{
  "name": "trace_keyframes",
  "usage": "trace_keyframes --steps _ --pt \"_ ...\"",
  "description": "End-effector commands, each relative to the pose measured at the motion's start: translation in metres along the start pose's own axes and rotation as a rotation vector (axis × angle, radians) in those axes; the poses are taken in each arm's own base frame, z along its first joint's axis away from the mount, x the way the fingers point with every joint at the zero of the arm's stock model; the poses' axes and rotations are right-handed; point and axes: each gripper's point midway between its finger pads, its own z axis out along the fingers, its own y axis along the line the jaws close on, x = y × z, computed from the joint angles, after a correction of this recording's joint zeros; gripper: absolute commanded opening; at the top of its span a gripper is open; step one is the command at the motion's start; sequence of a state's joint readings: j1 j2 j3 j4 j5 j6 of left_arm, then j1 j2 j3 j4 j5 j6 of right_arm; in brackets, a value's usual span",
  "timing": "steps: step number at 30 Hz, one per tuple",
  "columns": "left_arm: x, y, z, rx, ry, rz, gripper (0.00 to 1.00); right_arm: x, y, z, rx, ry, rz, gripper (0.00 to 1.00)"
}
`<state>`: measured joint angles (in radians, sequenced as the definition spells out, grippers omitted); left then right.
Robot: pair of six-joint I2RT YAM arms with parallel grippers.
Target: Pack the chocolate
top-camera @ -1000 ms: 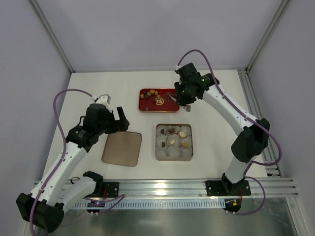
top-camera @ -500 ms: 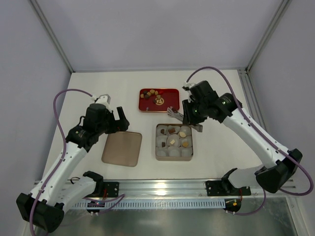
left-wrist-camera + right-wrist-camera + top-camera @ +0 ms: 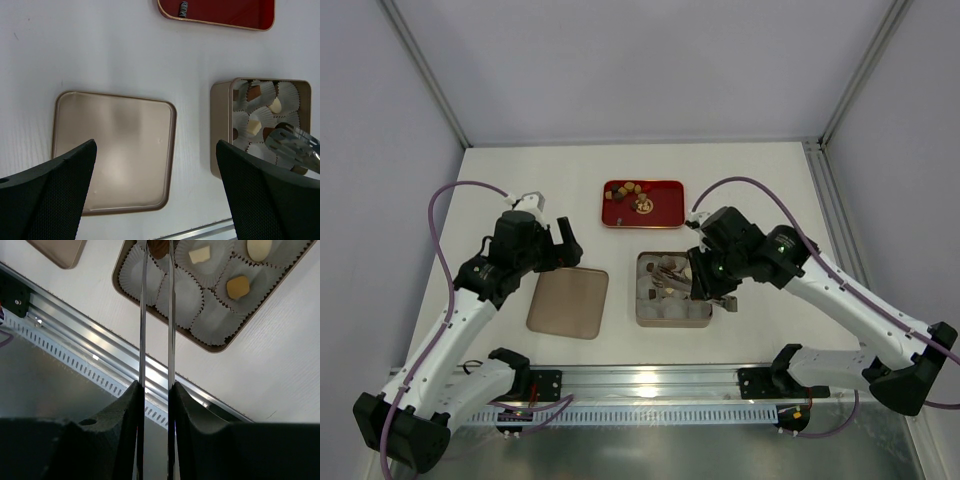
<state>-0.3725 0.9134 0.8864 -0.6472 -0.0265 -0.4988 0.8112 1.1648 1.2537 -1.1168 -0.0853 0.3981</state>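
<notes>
The right end effector [image 3: 155, 390] is pressed onto a pair of thin metal tongs [image 3: 143, 315], and the tips of the tongs pinch one dark brown chocolate [image 3: 159, 246]. This piece hangs right over the gold box [image 3: 674, 324], above the white paper cups [image 3: 182, 295] inside it. Some cups already hold a sweet: a cream square [image 3: 200, 254], a cream round one [image 3: 260, 247] and a tan square [image 3: 237, 286]. Other cups on the near side of the box have nothing in them. More chocolates [image 3: 630, 190] wait in the red tray [image 3: 665, 190], which sits on the surface just past the far side of the box. The left end effector [image 3: 156, 150] has its fingers spread wide and holds nothing. It hovers above the flat gold lid [image 3: 115, 150], which lies to the left of the box. It looks like the step in hand is dropping the brown piece into a cup. Next, the tongs should go down over a free cup, not one that is full, and then let go gently so the sweet lands inside and the paper does not tip. After that the arm can go back to the red tray for another piece. I cannot tell exactly which cup the piece is over.
</notes>
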Motion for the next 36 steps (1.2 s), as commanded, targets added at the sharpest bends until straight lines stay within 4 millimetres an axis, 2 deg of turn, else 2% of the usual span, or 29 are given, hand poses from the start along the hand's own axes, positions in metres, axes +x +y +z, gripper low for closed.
trace_keyframes --steps 1,5,9,13,24,35,36 --pt "-0.009 -0.001 -0.003 0.001 -0.045 -0.012 1.00 0.009 0.013 -0.002 -0.057 0.012 0.006 0.31" --pt "-0.009 0.000 -0.003 -0.004 -0.045 -0.012 1.00 0.018 0.023 0.004 -0.097 0.041 -0.004 0.31" --pt "-0.009 0.000 -0.002 -0.004 -0.044 -0.014 1.00 0.025 0.026 0.010 -0.096 0.069 -0.020 0.31" --pt "-0.008 0.001 -0.002 -0.006 -0.041 -0.012 1.00 0.026 0.031 0.016 -0.110 0.078 -0.026 0.31" --pt "-0.008 0.001 -0.001 -0.008 -0.039 -0.012 1.00 0.033 0.031 0.032 -0.099 0.115 -0.042 0.31" --pt "-0.009 0.001 -0.001 -0.009 -0.041 -0.012 1.00 0.037 0.032 0.035 -0.100 0.128 -0.051 0.33" --pt "-0.008 0.001 -0.001 -0.008 -0.039 -0.013 1.00 0.037 0.032 0.035 -0.097 0.130 -0.050 0.36"
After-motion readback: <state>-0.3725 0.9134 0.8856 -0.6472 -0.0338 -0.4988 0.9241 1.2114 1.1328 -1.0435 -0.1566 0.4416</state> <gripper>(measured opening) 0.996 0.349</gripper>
